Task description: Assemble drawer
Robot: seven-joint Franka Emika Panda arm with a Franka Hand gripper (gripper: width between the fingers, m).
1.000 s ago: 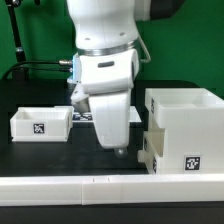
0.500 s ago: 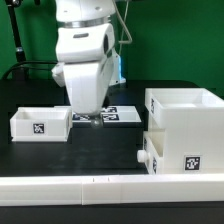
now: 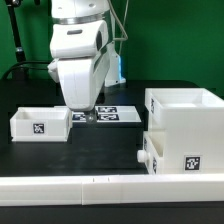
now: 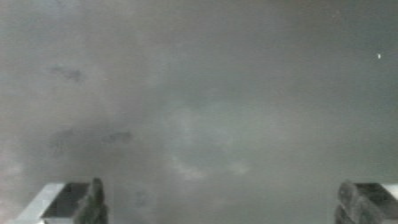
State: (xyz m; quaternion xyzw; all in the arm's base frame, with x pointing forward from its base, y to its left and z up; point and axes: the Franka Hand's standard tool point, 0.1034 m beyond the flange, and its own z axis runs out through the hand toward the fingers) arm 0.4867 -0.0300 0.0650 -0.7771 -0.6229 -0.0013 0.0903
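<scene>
The drawer's tall white box shell [image 3: 185, 108] stands at the exterior view's right. One tray [image 3: 165, 150] sits in its lower slot and sticks out a little, its round knob [image 3: 140, 155] facing left. The second tray [image 3: 40, 123] stands loose at the left, open side up, with a tag on its front. My gripper [image 3: 84, 115] hangs low just right of the loose tray, over the near end of the marker board [image 3: 118, 115]. In the wrist view my gripper [image 4: 221, 202] is open and empty, its fingertips [image 4: 71, 200] far apart over a blurred grey surface.
A long low white border rail [image 3: 100, 186] runs along the front of the black table. A green wall and cables lie behind the arm.
The arm has moved to the exterior view's left, from the gap in front of the shell to a spot beside the loose tray. Trays and shell have not moved.
</scene>
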